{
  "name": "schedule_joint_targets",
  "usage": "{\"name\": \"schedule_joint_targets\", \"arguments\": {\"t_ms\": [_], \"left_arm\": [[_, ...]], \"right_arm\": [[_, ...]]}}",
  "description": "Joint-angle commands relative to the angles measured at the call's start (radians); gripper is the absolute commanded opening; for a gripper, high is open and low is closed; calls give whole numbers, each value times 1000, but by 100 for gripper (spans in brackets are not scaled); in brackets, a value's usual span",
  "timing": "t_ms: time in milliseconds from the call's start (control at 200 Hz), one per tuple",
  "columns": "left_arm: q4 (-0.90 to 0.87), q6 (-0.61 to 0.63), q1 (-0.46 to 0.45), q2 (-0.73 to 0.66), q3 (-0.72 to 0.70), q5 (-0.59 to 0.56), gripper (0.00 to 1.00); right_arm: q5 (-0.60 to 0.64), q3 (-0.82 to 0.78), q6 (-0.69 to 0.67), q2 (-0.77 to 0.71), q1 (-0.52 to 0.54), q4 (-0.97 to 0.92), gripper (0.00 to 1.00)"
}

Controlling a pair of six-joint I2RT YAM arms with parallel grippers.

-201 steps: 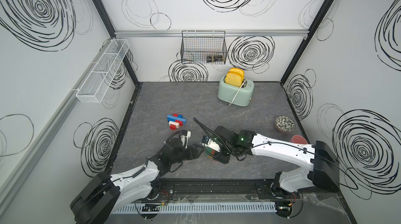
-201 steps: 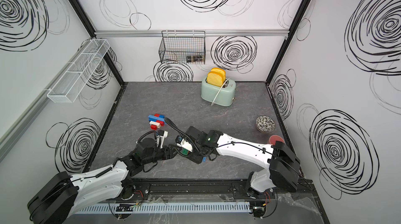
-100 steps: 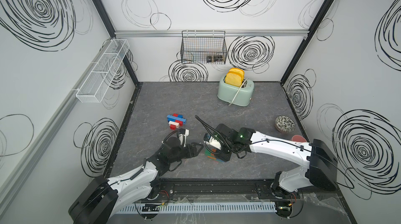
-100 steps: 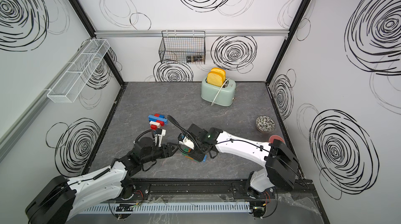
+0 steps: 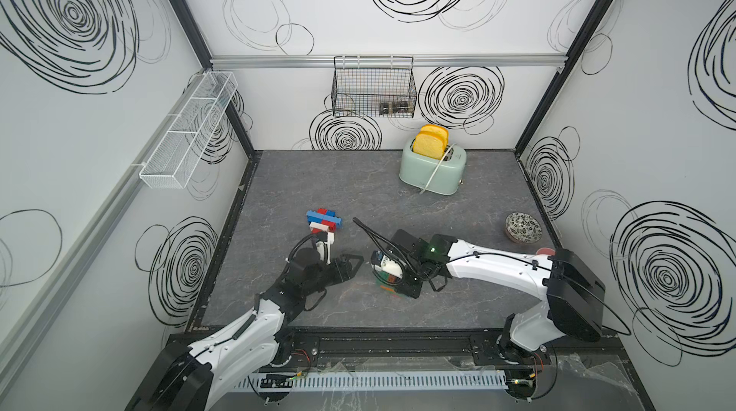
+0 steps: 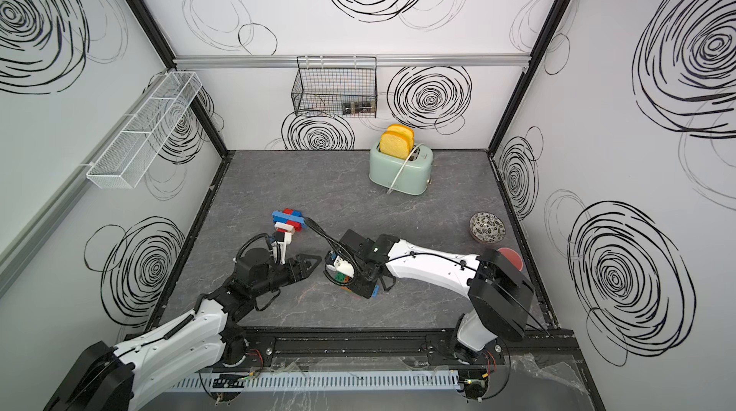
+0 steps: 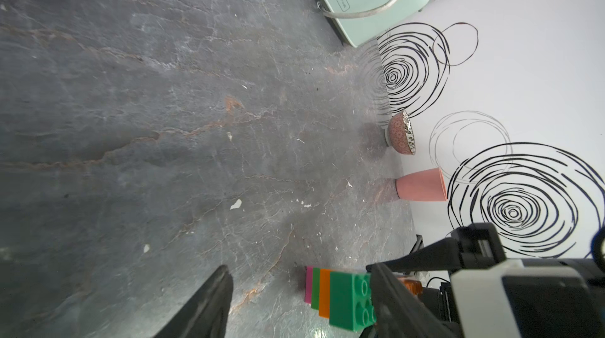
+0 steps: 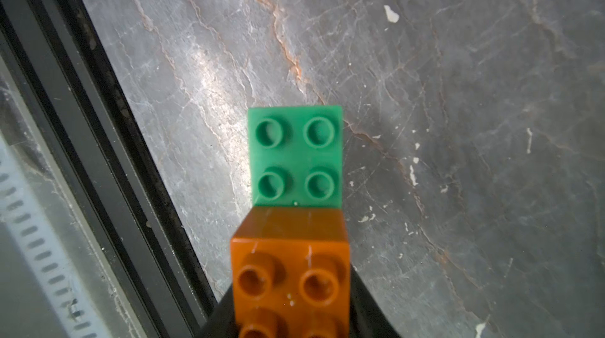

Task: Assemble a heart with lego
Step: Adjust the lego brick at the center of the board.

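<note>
A small lego cluster (image 5: 323,221) of blue, red and white bricks lies on the grey floor left of centre, seen in both top views (image 6: 288,219). Nearer the front stands a stack (image 5: 387,280) of pink, green and orange layers. A green brick (image 8: 296,156) tops it, with an orange brick (image 8: 289,274) beside it one level higher. My right gripper (image 5: 394,283) is over the stack, shut on that orange brick. My left gripper (image 5: 356,263) hovers open just left of the stack (image 7: 347,300), apart from it and holding nothing.
A mint toaster (image 5: 432,170) with bread stands at the back. A patterned bowl (image 5: 523,227) and a pink cup (image 7: 420,185) sit by the right wall. A wire basket (image 5: 374,86) and a white rack (image 5: 187,130) hang on the walls. The black front rail (image 8: 98,123) runs close to the stack.
My right gripper has shifted slightly left over the stack and its jaws have closed onto the orange brick. The left arm has drawn back to the left, away from the stack.
</note>
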Motion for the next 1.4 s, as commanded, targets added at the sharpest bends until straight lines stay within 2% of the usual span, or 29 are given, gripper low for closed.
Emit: {"name": "schedule_joint_targets", "arguments": {"t_ms": [0,220,330,465,620,831,1011,1231,1391], "left_arm": [[-9,13,25,-16,-17,15,71],[-23,16,61,-23,-19,26,71],[-45,17,81,-36,-9,27,71],[-61,20,115,-43,8,22,72],[-87,31,140,-48,26,35,72],[-101,33,167,-56,27,56,73],[-102,38,177,-29,32,63,76],[-80,42,184,-11,33,79,76],[-90,56,192,-2,39,90,76]], "right_arm": [[-48,-4,-20,15,-9,-10,37],[-98,-6,-53,15,-20,-2,31],[-175,27,-89,26,-43,2,31],[-281,93,-151,81,-63,-23,31],[-312,160,-204,166,-82,-72,32],[-399,220,-258,259,-126,-97,38],[-540,296,-342,330,-161,-166,51],[-598,363,-376,377,-220,-183,58],[-548,403,-342,433,-253,-165,61]]}}
